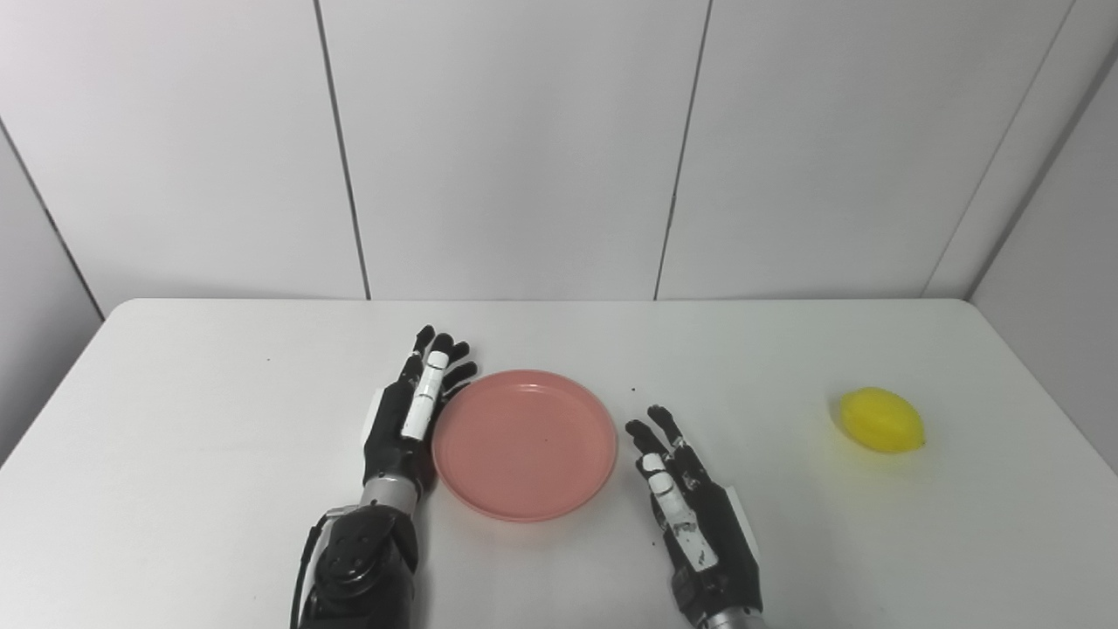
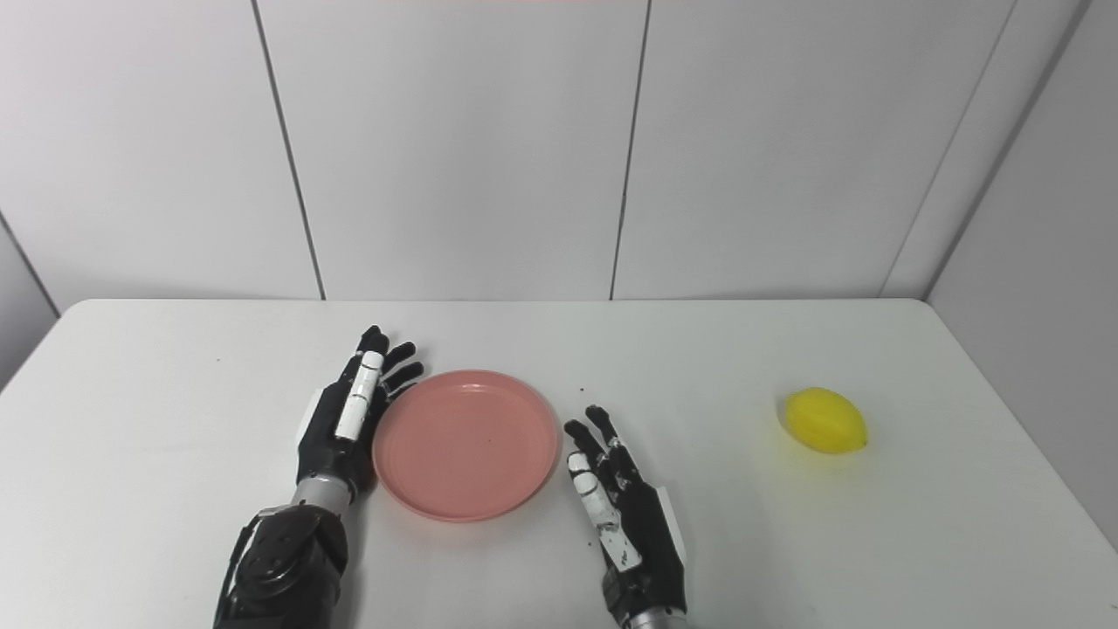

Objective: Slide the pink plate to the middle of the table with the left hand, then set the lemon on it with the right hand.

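The left robot hand (image 1: 410,419) stands edge-on at the left side of the pink plate (image 1: 524,444), fingers straight and held nearly together, palm facing the plate's rim; it grips nothing, and it looks to be touching or all but touching that rim, though the contact itself cannot be made out for certain. That flat, upright posture suits a sideways push rather than a grasp, which fits the sliding step of the task. The plate lies flat and empty on the white bench (image 1: 175,454), close to the middle of it across its width and toward the far edge, so the slide seems finished or very nearly so. The right robot hand (image 1: 690,507) rests low just to the right of the plate, apart from its rim, fingers extended and slightly spread, holding nothing; it appears to be waiting its turn. The lemon (image 1: 882,420) sits well to the right of the plate, far beyond the right robot hand, lying on its side on the bench and untouched. Judging from this layout, the next call is for the right robot hand to travel outward, away from the plate, and close around the lemon, whose rounded, smooth skin may roll if nudged off-centre.
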Motion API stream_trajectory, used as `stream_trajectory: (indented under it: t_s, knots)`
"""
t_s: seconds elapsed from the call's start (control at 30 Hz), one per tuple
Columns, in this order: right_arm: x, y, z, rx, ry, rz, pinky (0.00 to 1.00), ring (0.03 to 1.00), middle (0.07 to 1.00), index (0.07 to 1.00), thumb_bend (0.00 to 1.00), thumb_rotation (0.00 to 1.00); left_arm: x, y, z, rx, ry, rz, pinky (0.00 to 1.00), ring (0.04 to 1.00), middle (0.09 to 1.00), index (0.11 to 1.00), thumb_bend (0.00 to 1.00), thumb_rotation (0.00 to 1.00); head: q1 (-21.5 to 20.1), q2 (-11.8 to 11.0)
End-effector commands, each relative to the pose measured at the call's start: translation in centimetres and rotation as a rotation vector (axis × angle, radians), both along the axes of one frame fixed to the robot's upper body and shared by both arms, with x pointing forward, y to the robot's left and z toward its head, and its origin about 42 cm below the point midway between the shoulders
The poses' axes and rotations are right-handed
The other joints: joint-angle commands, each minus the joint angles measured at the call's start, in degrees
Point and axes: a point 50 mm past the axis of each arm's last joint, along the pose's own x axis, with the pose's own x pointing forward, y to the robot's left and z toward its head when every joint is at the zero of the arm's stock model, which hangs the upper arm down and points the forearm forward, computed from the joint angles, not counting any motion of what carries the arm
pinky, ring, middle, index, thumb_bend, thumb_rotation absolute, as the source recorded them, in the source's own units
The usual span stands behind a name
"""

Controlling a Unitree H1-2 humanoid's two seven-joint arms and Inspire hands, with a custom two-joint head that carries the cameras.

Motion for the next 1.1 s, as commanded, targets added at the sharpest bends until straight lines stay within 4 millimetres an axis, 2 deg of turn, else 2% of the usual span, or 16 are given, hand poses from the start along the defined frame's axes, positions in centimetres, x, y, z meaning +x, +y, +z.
stream_trajectory:
  t_s: [0.0, 0.2, 0.3, 0.47, 0.7, 0.8, 0.9, 1.07]
  knots:
    - [-0.3, 0.5, -0.8, 0.006, 0.032, 0.005, 1.0, 0.955, 0.877, 0.92, 0.72, 0.58, -0.7, 0.8, -2.4, 0.005, 0.126, 0.006, 0.82, 0.817, 0.847, 0.977, 0.67, 0.73, 0.06, -0.07]
    - [-0.4, 0.4, -0.8, -0.005, 0.029, -0.008, 1.0, 0.95, 0.883, 0.923, 0.72, 0.59, -0.7, 1.0, -2.4, 0.009, 0.123, 0.003, 0.82, 0.827, 0.851, 0.965, 0.64, 0.74, -0.75, -0.08]
    - [-0.6, 0.3, -0.8, -0.087, -0.062, -0.098, 0.97, 0.931, 0.899, 0.903, 0.66, 0.55, -0.7, 0.9, -2.4, 0.002, 0.127, -0.002, 0.83, 0.836, 0.861, 0.969, 0.64, 0.74, -0.97, 0.02]
    - [-0.8, 0.1, -1.0, -0.159, -0.097, -0.213, 0.97, 0.953, 0.946, 0.889, 0.66, 0.58, -0.6, 0.9, -2.7, -0.008, 0.129, -0.001, 0.82, 0.831, 0.859, 0.972, 0.64, 0.74, -1.54, -0.02]
    - [-1.2, -0.6, -1.1, -0.15, -0.106, -0.283, 0.96, 0.932, 0.937, 0.882, 0.66, 0.6, -0.6, 0.5, -2.9, -0.028, 0.135, -0.003, 0.83, 0.824, 0.856, 0.963, 0.65, 0.72, -2.65, -0.34]
    - [-1.4, -0.9, -1.1, -0.143, -0.109, -0.298, 0.97, 0.921, 0.923, 0.878, 0.68, 0.63, -0.6, 0.2, -3.0, -0.037, 0.135, -0.005, 0.83, 0.828, 0.861, 0.966, 0.66, 0.72, -2.6, -0.53]
    - [-1.6, -1.3, -0.6, -0.143, -0.116, -0.323, 0.95, 0.898, 0.889, 0.865, 0.72, 0.69, -0.6, 0.0, -3.0, -0.029, 0.138, 0.001, 0.83, 0.825, 0.855, 0.978, 0.66, 0.72, -2.8, -0.64]
    - [-1.5, -2.1, 0.5, -0.248, -0.12, -0.365, 0.86, 0.857, 0.849, 0.852, 0.77, 0.81, -0.5, 0.2, -3.0, -0.043, 0.142, 0.0, 0.8, 0.819, 0.858, 0.969, 0.66, 0.72, -3.85, -0.91]
